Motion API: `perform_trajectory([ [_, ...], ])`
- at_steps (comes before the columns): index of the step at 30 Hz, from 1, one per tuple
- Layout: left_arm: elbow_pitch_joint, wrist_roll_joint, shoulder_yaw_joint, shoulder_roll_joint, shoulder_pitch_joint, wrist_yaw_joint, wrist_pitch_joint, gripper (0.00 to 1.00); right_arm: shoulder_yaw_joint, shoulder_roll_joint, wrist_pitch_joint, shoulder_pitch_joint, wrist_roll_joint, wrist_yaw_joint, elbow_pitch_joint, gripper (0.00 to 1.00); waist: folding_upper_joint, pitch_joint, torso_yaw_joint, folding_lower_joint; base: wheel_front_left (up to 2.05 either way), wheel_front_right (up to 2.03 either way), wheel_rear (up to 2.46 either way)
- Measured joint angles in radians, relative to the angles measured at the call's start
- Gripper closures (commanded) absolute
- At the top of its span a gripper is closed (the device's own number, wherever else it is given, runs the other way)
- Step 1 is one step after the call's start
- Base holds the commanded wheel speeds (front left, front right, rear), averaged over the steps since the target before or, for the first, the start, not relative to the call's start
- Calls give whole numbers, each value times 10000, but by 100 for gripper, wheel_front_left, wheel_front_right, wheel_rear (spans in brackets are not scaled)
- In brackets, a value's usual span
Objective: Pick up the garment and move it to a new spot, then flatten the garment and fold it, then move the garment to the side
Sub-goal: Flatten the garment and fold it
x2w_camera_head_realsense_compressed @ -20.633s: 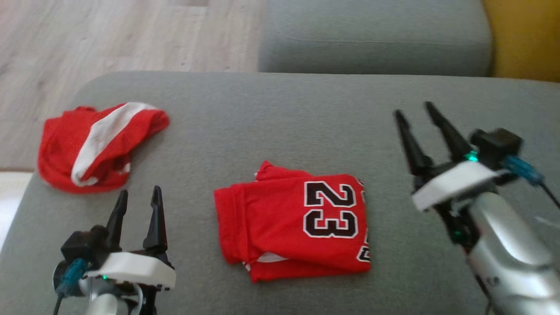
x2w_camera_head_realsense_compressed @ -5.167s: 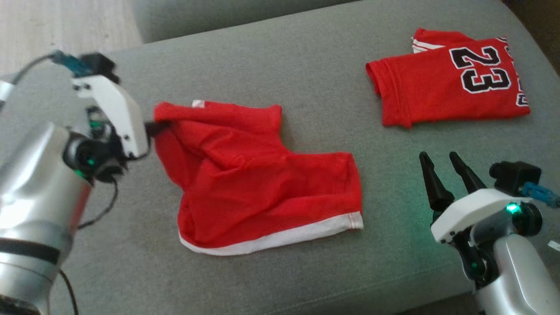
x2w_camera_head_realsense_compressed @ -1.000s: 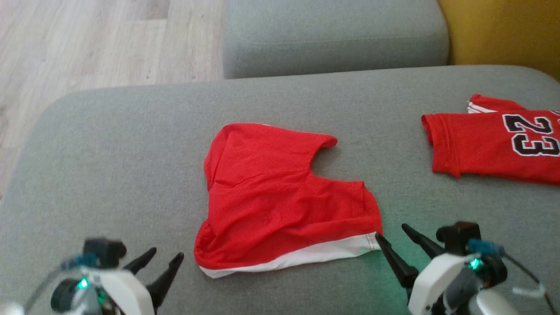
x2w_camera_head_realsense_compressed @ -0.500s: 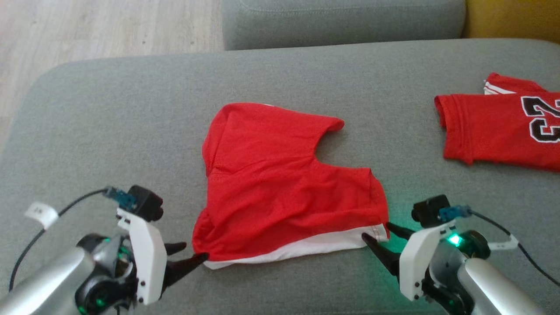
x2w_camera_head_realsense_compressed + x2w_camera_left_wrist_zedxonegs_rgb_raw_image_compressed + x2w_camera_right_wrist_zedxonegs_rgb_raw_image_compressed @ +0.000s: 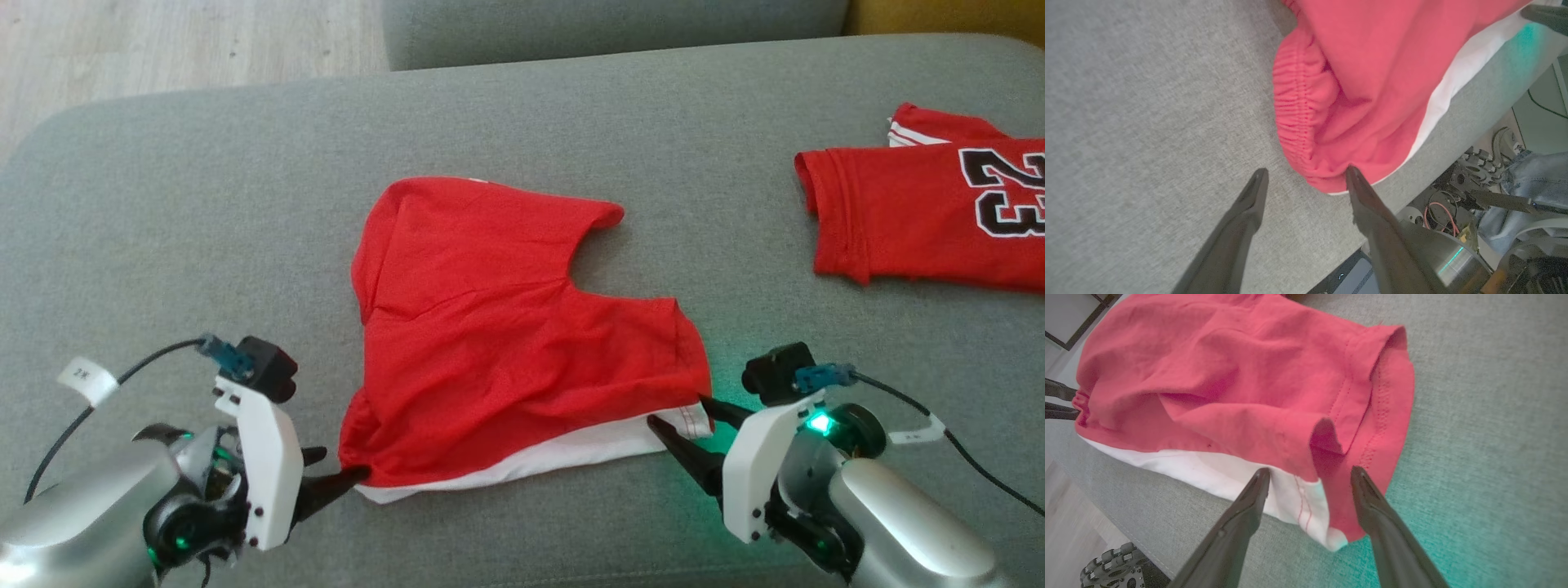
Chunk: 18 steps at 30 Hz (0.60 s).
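Note:
The garment [image 5: 506,343] is a pair of red shorts with a white side stripe, lying spread on the grey cushion [image 5: 163,204]. My left gripper [image 5: 335,465] is open at its near left corner. In the left wrist view the elastic waistband [image 5: 1294,122] sits just beyond the left gripper [image 5: 1306,170], and one fingertip [image 5: 1353,175] touches the cloth. My right gripper [image 5: 678,411] is open at the near right corner. In the right wrist view the hem corner of the garment [image 5: 1229,375] lies between the tips of the right gripper [image 5: 1310,470].
A folded red jersey [image 5: 922,216] with the number 23 lies at the far right of the cushion. Another grey cushion [image 5: 612,24] is behind, with wooden floor [image 5: 163,41] at the far left. The cushion's front edge runs close under both grippers; the robot's base and cables [image 5: 1474,183] lie below it.
Both grippers have turned inwards and closed in on the garment's two near corners, staying open. The camera has tilted down, shifting the whole picture. The garment has moved from a heap at the far left and now lies spread out.

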Motion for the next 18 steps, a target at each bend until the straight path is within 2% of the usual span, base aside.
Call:
perform_trajectory([
  [2, 144, -284, -278, -10, -162, 0, -151, 0, 151, -19, -46, -121, 132, 0, 52, 0, 0, 36, -26, 0, 0, 0, 0],
  [3, 201, -500, -403, -21, -214, 0, -199, 0, 228, -29, -58, -148, 199, 0, 61, 13, 0, 48, -33, 0, 0, 0, 0],
  [4, 221, -671, -579, -21, -285, 0, -221, 27, 309, -42, -77, -150, 274, 0, 71, 33, 0, 56, -36, 0, 0, 0, 0],
  [5, 228, -754, -721, -19, -333, 0, -226, 65, 393, -52, -79, -150, 351, 0, 81, 74, 0, 58, -36, 0, 0, 0, 0],
  [6, 236, -792, -894, -19, -389, 0, -245, 100, 481, -63, -105, -150, 428, 0, 81, 100, 0, 55, -36, 0, 0, 0, 0],
  [11, 111, -1411, -1319, 52, -786, 0, -826, 100, 679, -336, -583, -165, 894, 0, -58, 100, 0, -157, 18, 0, 0, 0, 0],
  [18, -359, -2487, -1302, 474, -1170, 0, -1643, 100, 188, -844, -1277, -171, 1941, 0, -999, 100, 0, -463, 105, 0, 0, 0, 0],
])
